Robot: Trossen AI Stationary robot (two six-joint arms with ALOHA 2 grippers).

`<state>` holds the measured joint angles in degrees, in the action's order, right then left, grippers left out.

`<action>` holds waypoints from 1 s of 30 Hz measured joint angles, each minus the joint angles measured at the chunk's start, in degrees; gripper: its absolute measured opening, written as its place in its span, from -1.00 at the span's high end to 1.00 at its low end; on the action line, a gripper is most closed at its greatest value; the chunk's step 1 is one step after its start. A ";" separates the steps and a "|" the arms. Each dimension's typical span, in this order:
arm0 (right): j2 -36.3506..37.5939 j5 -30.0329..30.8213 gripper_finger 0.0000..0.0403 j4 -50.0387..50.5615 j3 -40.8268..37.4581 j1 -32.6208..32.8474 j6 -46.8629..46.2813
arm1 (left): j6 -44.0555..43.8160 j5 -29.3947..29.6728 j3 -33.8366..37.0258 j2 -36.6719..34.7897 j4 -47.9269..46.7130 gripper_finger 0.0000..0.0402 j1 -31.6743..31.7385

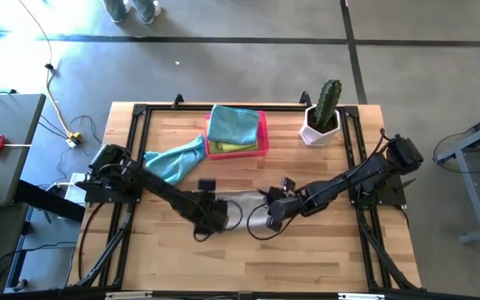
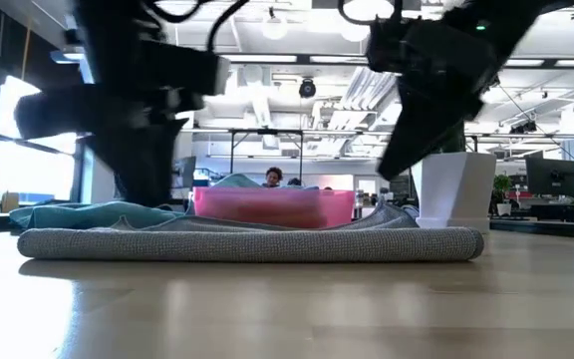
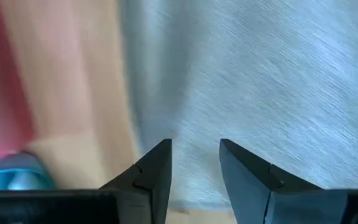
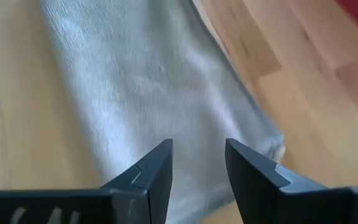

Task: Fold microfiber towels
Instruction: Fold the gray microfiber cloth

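High view: 2 arms, 1 pink tray [image 1: 262, 147], 1 cactus in a white pot [image 1: 322, 123], and 4 towels that I could count. A grey towel [image 1: 238, 202] lay flat on the wooden table [image 1: 307, 250], nearer the front edge than the tray, between the two grippers. A loose teal towel [image 1: 176, 158] was bunched just left of the tray. A 2nd teal towel [image 1: 232, 125] sat on top of the tray, w/ a lime green towel [image 1: 233, 147] under it at the tray's front edge. The pot stood right of the tray, near the back corner. Left gripper [image 1: 212, 218] was at the grey towel's left end, right gripper [image 1: 273, 218] at its right end. Cables and a tool lay on the floor and a side bench left of the table.

Low view: the grey towel [image 2: 252, 242] ran as 1 long low fold in front of the tray [image 2: 272, 207], its near edge rounded, weave visible. Teal cloth [image 2: 78, 213] showed left of the tray, the white pot [image 2: 453, 187] right of it. Both arms were dark blurs overhead, hiding much of the room; a person's head showed behind the tray.

Left wrist view: fingers [image 3: 154, 177] stood apart over grey cloth [image 3: 260, 81], nothing between them; pink and a bit of teal at one side.

Right wrist view: fingers [image 4: 257, 180] likewise parted, empty, above the grey towel [image 4: 148, 106], whose edge looked folded over on bare wood.
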<state>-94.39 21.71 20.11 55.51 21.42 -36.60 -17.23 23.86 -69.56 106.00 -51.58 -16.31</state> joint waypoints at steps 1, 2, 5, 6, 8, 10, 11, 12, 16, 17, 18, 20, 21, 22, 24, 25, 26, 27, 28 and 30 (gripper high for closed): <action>0.00 -0.03 0.31 1.20 -0.02 0.66 -1.65 | -0.63 -0.80 0.62 0.00 0.20 0.39 -0.74; 0.00 -0.04 0.31 2.55 -0.02 1.40 -3.28 | -1.44 -1.14 1.50 0.00 0.73 0.40 -1.50; 0.00 -0.21 0.31 7.24 -0.02 3.26 -8.27 | -4.36 -1.26 4.57 0.00 2.43 0.42 -3.58; 0.00 -0.59 0.31 8.85 -0.02 3.71 -9.71 | -5.01 -1.83 5.18 0.00 2.64 0.43 -4.09; 0.00 -1.15 0.32 12.45 -0.02 4.24 -12.37 | -5.68 -3.60 6.32 0.00 4.00 0.44 -4.77; 0.00 -2.13 0.32 16.38 -0.02 4.28 -14.55 | -6.10 -5.20 7.85 -0.01 6.70 0.45 -5.09; 0.00 -2.52 0.32 18.30 -0.02 4.26 -15.42 | -6.19 -5.71 8.66 -0.27 8.11 0.46 -5.23; 0.09 -2.80 0.32 20.23 -0.02 4.21 -15.97 | -6.29 -6.40 9.26 -0.42 8.97 0.47 -5.23; 0.58 -3.83 0.32 26.11 -0.04 2.87 -16.40 | -11.41 -8.69 11.65 -0.75 11.69 0.50 -5.13; 0.69 -4.67 0.32 26.95 -0.07 2.18 -16.00 | -13.54 -9.46 12.17 -0.85 13.02 0.51 -5.18; 0.74 -5.57 0.32 27.29 -0.07 1.42 -15.50 | -16.25 -10.90 12.36 -0.87 15.36 0.52 -5.32; 1.00 -7.04 0.32 27.65 -0.11 -0.20 -13.89 | -21.50 -12.70 12.35 -0.72 18.29 0.54 -5.93; 1.07 -7.61 0.32 27.05 -0.11 -1.09 -12.72 | -23.73 -12.72 12.43 -0.68 19.14 0.54 -6.37; 1.07 -8.47 0.32 26.09 -0.11 -1.96 -11.46 | -25.41 -12.93 12.49 -0.62 20.25 0.55 -6.86; 1.05 -10.19 0.32 24.48 -0.11 -3.88 -9.04 | -27.08 -13.56 12.57 -0.43 23.43 0.56 -7.83; 1.05 -11.40 0.32 23.28 -0.11 -4.79 -8.13 | -27.54 -13.85 12.58 -0.32 24.84 0.56 -8.34; 1.05 -12.20 0.32 21.91 -0.11 -5.53 -7.56 | -28.01 -14.17 12.62 -0.25 26.15 0.56 -8.86; 1.18 -12.94 0.32 20.37 -0.13 -6.11 -6.97 | -28.59 -14.48 12.67 -0.21 27.04 0.57 -9.31; 1.38 -13.62 0.32 18.73 -0.13 -6.53 -6.33 | -29.23 -14.76 12.67 -0.19 27.65 0.57 -9.77; 1.56 -14.37 0.32 14.30 -0.13 -7.08 -5.01 | -30.36 -14.75 12.74 -0.15 28.36 0.57 -10.42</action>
<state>-92.83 7.34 34.41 55.37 14.34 -41.61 -47.59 9.11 -56.82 105.84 -23.22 -26.73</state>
